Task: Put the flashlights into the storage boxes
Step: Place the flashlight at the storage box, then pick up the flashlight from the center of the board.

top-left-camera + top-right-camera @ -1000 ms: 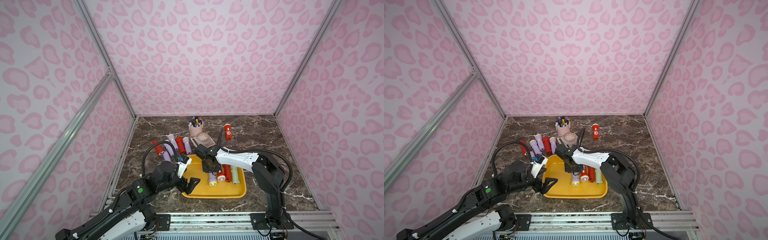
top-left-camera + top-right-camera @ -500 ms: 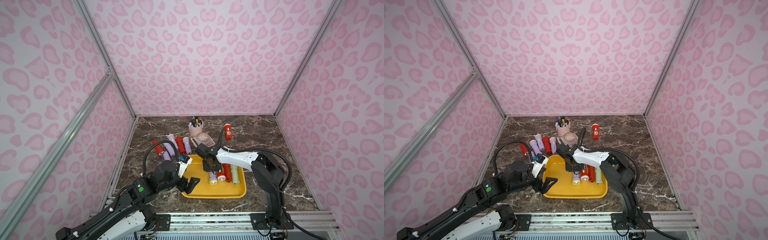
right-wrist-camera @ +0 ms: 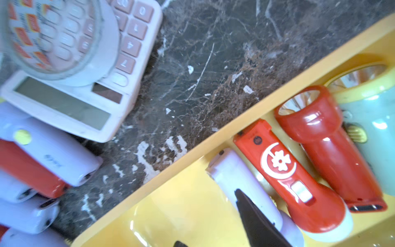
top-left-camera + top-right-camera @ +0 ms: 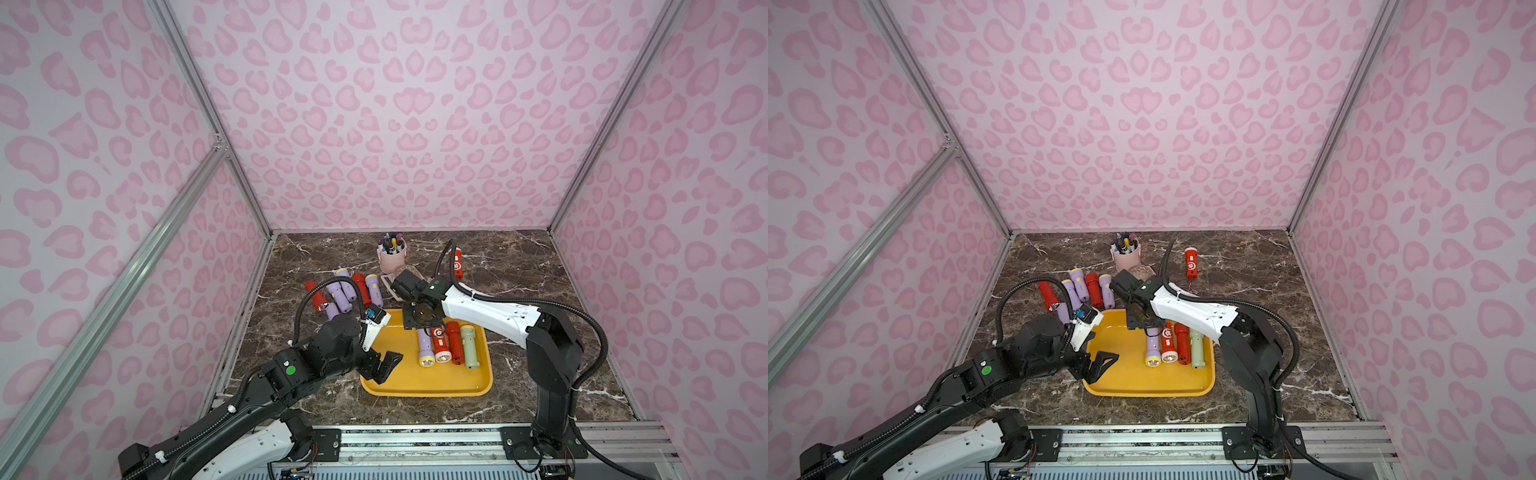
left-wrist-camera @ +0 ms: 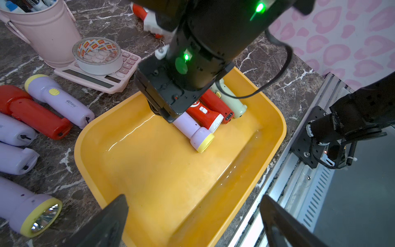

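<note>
Four flashlights in the yellow tray
Left tool wide apart above it; right tool slightly apart over the lilac flashlight

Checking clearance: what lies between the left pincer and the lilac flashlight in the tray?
Left wrist view: only bare tray floor between left pincer and lilac flashlight.

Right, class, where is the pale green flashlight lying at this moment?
In a top view the pale green flashlight lies in the yellow tray, last in the row of four on the robot's right, beside a red flashlight.
</note>
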`<state>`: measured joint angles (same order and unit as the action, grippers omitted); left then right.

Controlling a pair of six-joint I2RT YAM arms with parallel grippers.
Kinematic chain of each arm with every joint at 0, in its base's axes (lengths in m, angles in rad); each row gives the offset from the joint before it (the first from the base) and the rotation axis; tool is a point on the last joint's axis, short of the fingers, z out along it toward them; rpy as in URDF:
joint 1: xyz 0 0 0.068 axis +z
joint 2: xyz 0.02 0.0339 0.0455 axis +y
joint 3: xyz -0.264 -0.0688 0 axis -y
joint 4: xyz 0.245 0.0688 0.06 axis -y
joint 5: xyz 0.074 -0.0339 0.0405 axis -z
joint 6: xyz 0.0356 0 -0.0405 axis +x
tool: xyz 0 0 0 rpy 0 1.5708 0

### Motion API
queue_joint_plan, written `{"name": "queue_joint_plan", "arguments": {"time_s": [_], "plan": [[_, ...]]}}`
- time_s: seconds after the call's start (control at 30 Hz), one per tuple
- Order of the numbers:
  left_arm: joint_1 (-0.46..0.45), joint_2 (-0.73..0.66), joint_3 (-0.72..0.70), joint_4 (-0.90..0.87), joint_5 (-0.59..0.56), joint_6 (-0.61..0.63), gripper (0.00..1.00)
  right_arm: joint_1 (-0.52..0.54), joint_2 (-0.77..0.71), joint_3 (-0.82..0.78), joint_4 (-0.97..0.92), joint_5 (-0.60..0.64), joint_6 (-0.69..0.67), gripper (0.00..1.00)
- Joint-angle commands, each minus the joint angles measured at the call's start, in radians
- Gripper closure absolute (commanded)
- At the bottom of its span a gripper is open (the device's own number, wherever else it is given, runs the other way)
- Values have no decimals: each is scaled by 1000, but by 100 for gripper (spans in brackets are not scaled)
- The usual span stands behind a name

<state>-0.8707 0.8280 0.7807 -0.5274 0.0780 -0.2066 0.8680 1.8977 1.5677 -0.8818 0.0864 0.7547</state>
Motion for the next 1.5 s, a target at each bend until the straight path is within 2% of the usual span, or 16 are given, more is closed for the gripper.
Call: {"name": "queue_joint_plan", "arguments": {"time_s": [0.0, 0.33, 0.6, 0.8, 1.07, 1.47], "plan": [[1, 37, 34, 30, -18, 39, 2, -12, -28, 24, -65, 44, -18, 41], [7, 304, 199, 96, -10, 141, 2, -176, -75, 35, -48, 2, -84, 44], [70, 537, 393, 116, 57, 189, 2, -338, -7, 95, -26, -62, -173, 47], [115, 711, 557, 98, 83, 209, 2, -446, 122, 214, -30, -114, -239, 48], [159, 865, 738, 60, 121, 222, 2, -544, 353, 482, -102, -147, -300, 48], [190, 947, 807, 23, 148, 220, 2, -593, 581, 713, -119, -207, -312, 45]]}}
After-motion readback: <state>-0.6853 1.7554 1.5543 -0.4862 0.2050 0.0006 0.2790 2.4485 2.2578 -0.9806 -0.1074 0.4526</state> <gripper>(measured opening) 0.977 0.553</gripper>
